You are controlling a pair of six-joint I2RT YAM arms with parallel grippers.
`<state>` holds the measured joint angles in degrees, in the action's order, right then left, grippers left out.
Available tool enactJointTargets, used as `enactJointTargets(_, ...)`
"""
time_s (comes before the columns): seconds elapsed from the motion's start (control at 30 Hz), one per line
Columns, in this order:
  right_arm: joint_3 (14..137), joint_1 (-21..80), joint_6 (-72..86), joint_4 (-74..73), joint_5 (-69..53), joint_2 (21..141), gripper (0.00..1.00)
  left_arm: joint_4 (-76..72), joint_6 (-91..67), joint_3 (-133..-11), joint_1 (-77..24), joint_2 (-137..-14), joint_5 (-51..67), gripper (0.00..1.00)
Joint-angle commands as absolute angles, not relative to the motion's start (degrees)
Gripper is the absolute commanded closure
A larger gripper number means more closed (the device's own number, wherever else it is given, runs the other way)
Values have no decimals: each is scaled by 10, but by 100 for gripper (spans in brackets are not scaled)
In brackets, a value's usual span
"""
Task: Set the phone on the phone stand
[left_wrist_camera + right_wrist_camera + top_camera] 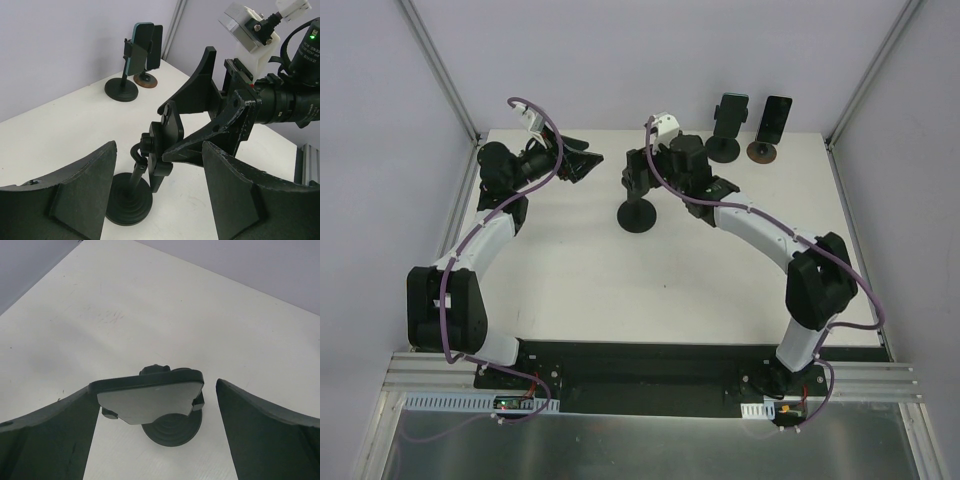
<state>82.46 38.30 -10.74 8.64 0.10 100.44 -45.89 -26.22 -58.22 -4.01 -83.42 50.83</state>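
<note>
Phone (731, 112), blue-edged, stands upright, clamped in a black stand (723, 150) at the far edge of the table (570, 290), right of centre. Second phone (777, 118) is just beside it on the right, propped upright on a brown disc (763, 152). Neither phone is in a gripper.

Empty stand (638, 217) is mid-table, nearer than both phones and well apart from them. It has a round base, a short post and a cradle plate (150, 396) on top. The plate's bare face is tilted up toward the right wrist camera.

Right gripper (640, 170) is spread wide and straddles the cradle of the empty stand. In the right wrist view the plate lies between the fingers. Its left edge is at or touching one finger (50, 435), and there is a clear gap to the other finger. Cannot tell whether there is real contact on the left side. In the left wrist view the cradle sits between the same two fingers. The lower finger lies close along the cradle and the upper one stands off it.

Left gripper (578, 158) is at the far left of the table, apart from the empty stand and aimed toward it. Its fingers (75, 195) are apart and hold nothing.
</note>
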Motion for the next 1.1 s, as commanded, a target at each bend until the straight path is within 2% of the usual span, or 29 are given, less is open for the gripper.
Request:
enactJointTargets(0.0, 855, 382, -107, 136, -55, 1020, 1, -486, -266, -592, -33, -829, 526, 33)
enactJointTargets(0.1, 849, 382, -101, 149, -58, 1022, 11, -484, -267, -593, -33, -831, 526, 32)
enactJointTargets(0.13, 850, 382, -100, 150, -60, 1022, 19, -483, -266, -595, -33, -831, 525, 32)
enactJointTargets(0.2, 848, 384, -107, 151, -61, 1020, 26, -481, -268, -596, -33, -832, 526, 33)
enactJointTargets(0.23, 847, 385, -109, 153, -51, 1020, 36, -480, -268, -598, -33, -832, 525, 32)
enactJointTargets(0.3, 844, 386, -111, 160, -35, 1016, 47, -474, -268, -599, -33, -833, 525, 32)
enactJointTargets(0.33, 841, 387, -110, 165, -15, 1014, 56, -473, -268, -600, -33, -834, 524, 32)
enactJointTargets(0.4, 839, 386, -107, 181, -4, 1011, 65, -468, -268, -601, -33, -835, 521, 32)
enactJointTargets(0.43, 840, 386, -106, 187, 29, 1011, 77, -467, -268, -601, -33, -835, 519, 32)
enactJointTargets(0.53, 861, 386, -100, 199, 103, 1017, 99, -461, -267, -603, -33, -834, 517, 33)
enactJointTargets(0.73, 940, 376, -156, 223, 268, 1070, 99, -404, -225, -608, -33, -832, 491, 33)
enactJointTargets(0.87, 1060, 346, -164, 207, 274, 1147, 99, -371, -192, -618, -33, -840, 473, 33)
enactJointTargets(1.07, 1173, 302, -160, 186, 262, 1235, 99, -369, -194, -633, -33, -865, 473, 33)
